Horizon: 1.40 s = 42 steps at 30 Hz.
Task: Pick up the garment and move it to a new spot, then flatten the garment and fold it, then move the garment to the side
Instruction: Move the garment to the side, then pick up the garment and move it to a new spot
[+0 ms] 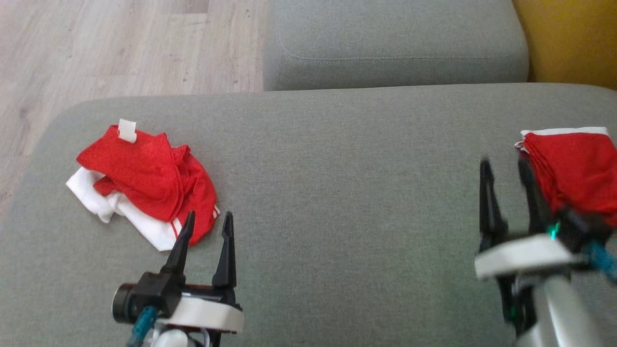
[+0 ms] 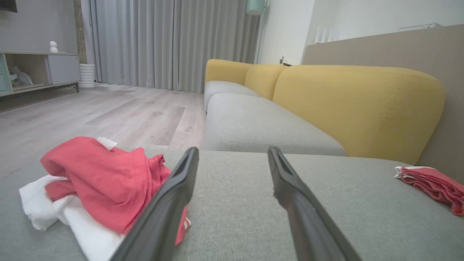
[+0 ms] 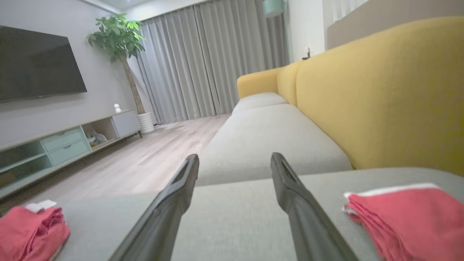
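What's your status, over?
Left gripper open, empty, beside crumpled red-and-white mesh garment on grey sofa cushion. Right gripper open beside folded red cloth stack. Nothing blocking.

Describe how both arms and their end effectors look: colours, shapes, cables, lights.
The left end effector has two long, tapering black fingers on a black block, a white housing behind it and a teal cable. The right end effector is blurred but matches, with a green light, a blue cable and a silver-grey forearm.
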Motion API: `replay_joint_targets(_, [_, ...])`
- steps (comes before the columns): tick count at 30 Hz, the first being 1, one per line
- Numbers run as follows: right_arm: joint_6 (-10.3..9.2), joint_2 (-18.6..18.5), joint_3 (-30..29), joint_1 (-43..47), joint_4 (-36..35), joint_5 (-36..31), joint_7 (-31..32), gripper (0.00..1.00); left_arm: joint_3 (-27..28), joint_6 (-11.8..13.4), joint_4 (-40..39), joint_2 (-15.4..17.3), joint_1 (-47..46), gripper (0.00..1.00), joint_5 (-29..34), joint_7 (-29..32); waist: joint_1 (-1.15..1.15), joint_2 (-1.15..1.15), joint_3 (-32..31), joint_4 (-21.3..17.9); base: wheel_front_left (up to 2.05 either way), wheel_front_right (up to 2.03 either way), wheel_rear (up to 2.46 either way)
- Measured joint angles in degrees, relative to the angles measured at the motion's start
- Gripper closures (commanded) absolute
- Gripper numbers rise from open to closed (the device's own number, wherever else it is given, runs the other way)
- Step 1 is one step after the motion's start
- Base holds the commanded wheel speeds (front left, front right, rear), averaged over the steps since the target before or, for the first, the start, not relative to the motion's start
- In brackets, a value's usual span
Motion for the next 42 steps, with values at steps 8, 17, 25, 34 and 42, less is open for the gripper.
replay_joint_targets(8, [0.00, 0.5, 0.3, 10.8, 0.9, 0.4, -2.4, 0.00, 1.5, -0.1, -0.8, 0.1, 2.5, 0.00, 0.0, 0.0, 0.00, 0.00, -0.7, 0.0, 0.00, 0.00, 0.00])
replay_joint_targets(17, [0.00, 0.5, 2.6, 11.6, 0.1, 1.5, -2.7, 0.00, 2.0, 1.0, -1.8, 0.1, 3.7, 0.00, -1.1, 0.0, 0.00, 0.00, -0.9, -0.6, 0.00, 0.00, 0.00])
replay_joint_targets(25, [0.00, 0.5, 2.6, 11.6, -0.8, 2.3, -2.7, 0.00, 1.9, 1.0, -2.0, 0.1, 3.7, 0.00, -1.2, 0.0, 0.00, 0.00, -1.0, -0.5, 0.00, 0.00, 0.00])
replay_joint_targets(34, [0.00, 0.5, 5.4, 11.9, -0.9, 2.0, -2.7, 0.00, 1.8, 1.3, -2.0, 0.1, 3.7, 0.00, -1.0, 0.0, 0.00, 0.00, -1.5, 2.4, 0.00, 0.00, 0.00])
replay_joint_targets(42, [0.00, 0.6, 8.7, 13.6, -0.5, 3.3, -2.8, 0.00, 2.4, 1.4, -2.0, 0.1, 4.1, 0.00, -0.3, 0.0, 0.00, 0.00, -2.2, 8.7, 0.00, 0.00, 0.00])
